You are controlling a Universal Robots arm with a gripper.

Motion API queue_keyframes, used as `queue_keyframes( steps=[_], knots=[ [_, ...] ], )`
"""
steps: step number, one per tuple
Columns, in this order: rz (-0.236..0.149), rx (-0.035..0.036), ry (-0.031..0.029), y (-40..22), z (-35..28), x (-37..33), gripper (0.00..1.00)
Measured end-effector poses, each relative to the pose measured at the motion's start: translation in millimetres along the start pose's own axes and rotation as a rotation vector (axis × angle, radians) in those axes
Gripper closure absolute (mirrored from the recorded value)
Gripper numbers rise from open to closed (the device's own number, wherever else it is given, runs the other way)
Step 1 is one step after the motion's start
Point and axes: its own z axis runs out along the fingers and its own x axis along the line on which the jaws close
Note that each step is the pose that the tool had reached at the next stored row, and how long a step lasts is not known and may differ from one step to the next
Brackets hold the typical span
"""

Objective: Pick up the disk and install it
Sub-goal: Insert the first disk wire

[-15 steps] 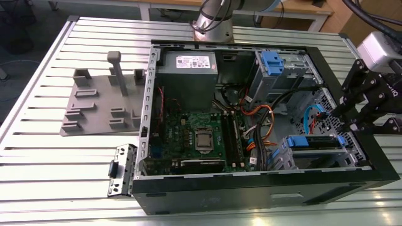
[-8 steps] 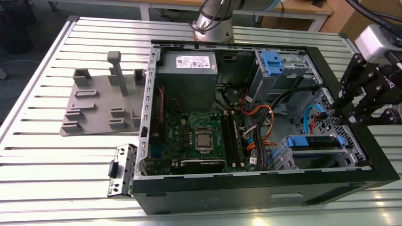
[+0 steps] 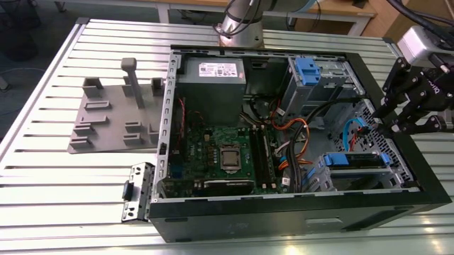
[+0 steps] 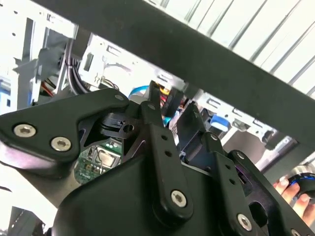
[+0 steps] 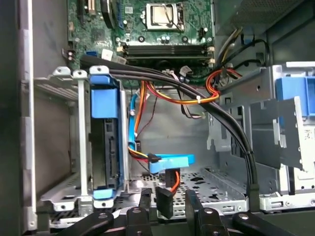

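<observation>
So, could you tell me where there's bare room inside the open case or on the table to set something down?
Inside the computer case, the bare metal floor between the drive cage and the black cable bundle is freest. Outside, the slatted table is bare below the grey fixture plate. The motherboard side is crowded, as is the orange and blue wiring.
</observation>
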Motion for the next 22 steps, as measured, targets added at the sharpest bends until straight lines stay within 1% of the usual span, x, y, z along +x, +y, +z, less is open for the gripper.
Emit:
queue_keyframes(
  steps=[2, 3, 8, 10, 12, 13, 14, 15, 22],
  knots=[
    [0.000, 0.0001, 0.0045, -1.1, 1.0, -0.5, 0.59],
    [0.000, 0.0002, 0.0054, -1.2, 0.9, -0.5, 0.59],
    [0.000, 0.0002, 0.0056, -1.3, 0.9, -0.5, 0.59],
    [0.000, 0.0002, 0.0058, -1.3, 0.9, -0.5, 0.60],
    [0.000, 0.0002, 0.0059, -1.3, 0.9, -0.5, 0.73],
    [0.000, 0.0002, 0.0061, -1.3, 0.9, -0.5, 0.73],
    [0.000, 0.0002, 0.0067, -1.2, 0.7, -0.5, 0.78],
    [0.000, 0.0002, 0.0065, -1.2, 0.7, -0.5, 0.82],
    [0.000, 0.0002, 0.0064, -1.3, 0.9, -0.6, 0.82]
  ],
)
